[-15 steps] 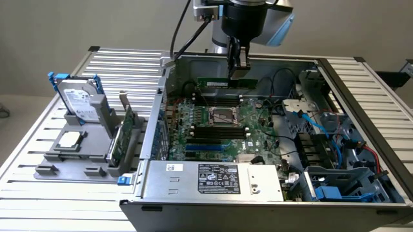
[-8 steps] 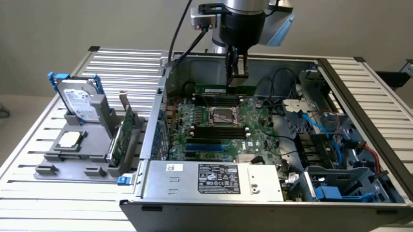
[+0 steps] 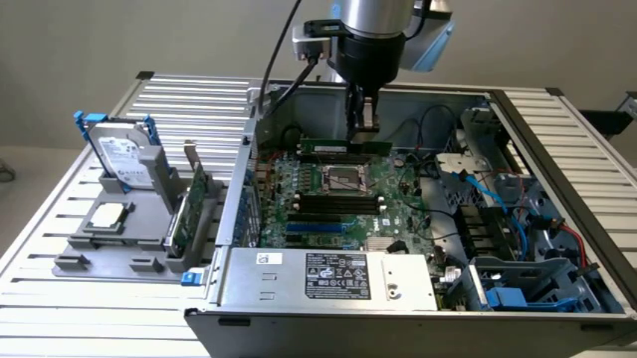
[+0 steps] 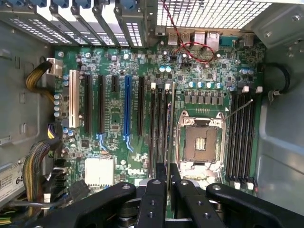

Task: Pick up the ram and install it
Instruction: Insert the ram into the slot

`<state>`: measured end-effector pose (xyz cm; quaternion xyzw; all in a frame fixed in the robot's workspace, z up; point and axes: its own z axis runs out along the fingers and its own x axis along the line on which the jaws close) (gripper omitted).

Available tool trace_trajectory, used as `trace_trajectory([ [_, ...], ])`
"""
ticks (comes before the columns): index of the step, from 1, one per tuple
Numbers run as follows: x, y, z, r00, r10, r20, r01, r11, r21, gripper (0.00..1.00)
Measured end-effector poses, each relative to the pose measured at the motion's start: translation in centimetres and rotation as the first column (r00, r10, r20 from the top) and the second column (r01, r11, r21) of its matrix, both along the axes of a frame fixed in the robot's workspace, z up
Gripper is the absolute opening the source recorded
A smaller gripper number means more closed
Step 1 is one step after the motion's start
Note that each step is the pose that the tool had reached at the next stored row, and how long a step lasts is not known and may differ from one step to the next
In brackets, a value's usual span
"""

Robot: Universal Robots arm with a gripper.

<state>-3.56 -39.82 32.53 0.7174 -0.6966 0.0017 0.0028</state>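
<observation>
The ram [image 3: 329,147] is a narrow green stick with a pale label, and my gripper [image 3: 363,133] is shut on it, holding it level inside the open computer case. It hangs just above the motherboard [image 3: 398,201], over the black memory slots behind the CPU socket [image 3: 345,179]. In the wrist view the ram [image 4: 170,123] shows edge-on as a thin line between my black fingers [image 4: 154,202]. It lies along the memory slots [image 4: 159,128] beside the CPU socket [image 4: 199,142]. Whether it touches a slot I cannot tell.
A grey fixture [image 3: 110,250] at the exterior view's left holds a hard drive [image 3: 124,160], a taller green expansion card [image 3: 196,201] and a small chip [image 3: 107,216]. The power supply [image 3: 329,276] fills the case's near side. Blue cables [image 3: 488,190] and drive bays lie at the right.
</observation>
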Motion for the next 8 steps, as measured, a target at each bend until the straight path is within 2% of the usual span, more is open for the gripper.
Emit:
trace_trajectory([
  [8,0.0,0.0,-1.46,1.0,0.0,0.0,0.0,1.0,0.0001,0.14],
])
